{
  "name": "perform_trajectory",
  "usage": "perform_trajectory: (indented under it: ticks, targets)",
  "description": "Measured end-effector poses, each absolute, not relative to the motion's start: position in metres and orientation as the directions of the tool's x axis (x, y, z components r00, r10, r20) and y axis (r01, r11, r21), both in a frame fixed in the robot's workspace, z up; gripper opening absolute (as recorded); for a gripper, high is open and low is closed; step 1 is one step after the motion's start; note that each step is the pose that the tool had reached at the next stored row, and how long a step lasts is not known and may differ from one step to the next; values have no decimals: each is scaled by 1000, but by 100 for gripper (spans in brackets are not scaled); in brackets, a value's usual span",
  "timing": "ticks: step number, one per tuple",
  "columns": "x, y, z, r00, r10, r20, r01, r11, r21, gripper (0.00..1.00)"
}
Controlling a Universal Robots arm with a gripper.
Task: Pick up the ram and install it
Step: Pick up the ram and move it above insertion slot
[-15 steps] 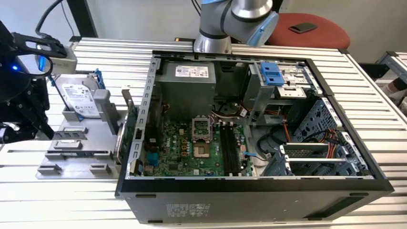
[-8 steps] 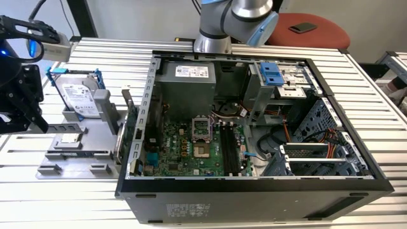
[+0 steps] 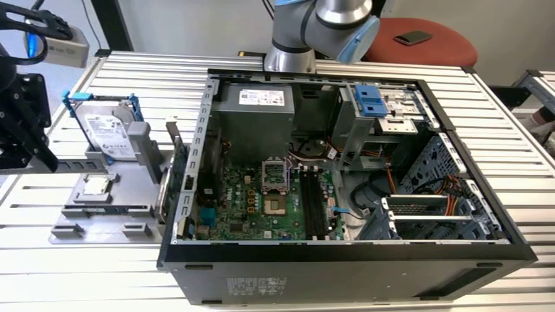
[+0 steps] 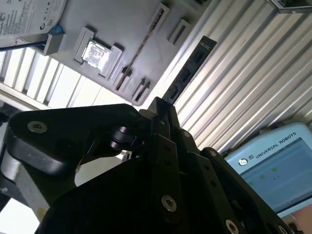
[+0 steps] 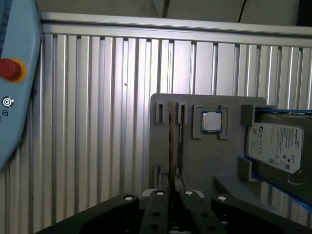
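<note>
The ram, a long thin dark-green circuit strip, loses its near end inside the closed jaws of the black gripper. In the first wrist view it stands edge-on, so its chips cannot be told. On the grey plastic holder plate, the silver hard drive in a blue frame is cut by the picture's edge. Well apart from that plate, the light-blue pendant is cut off too, its screen blurred.

Table: ribbed bare metal, satin silver. Tray: matt grey plastic. Hard drive: glossy metal; frame blue plastic. Gripper: matt black.
</note>
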State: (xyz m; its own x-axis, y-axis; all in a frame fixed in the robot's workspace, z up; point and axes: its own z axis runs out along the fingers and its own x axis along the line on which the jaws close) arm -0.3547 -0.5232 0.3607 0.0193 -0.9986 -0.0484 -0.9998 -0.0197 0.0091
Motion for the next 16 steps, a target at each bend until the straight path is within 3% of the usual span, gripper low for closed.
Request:
perform_trajectory:
  ticks: [16]
  targets:
    - [-352,-523,382,19,-999,-48,-1000,-20,9,0]
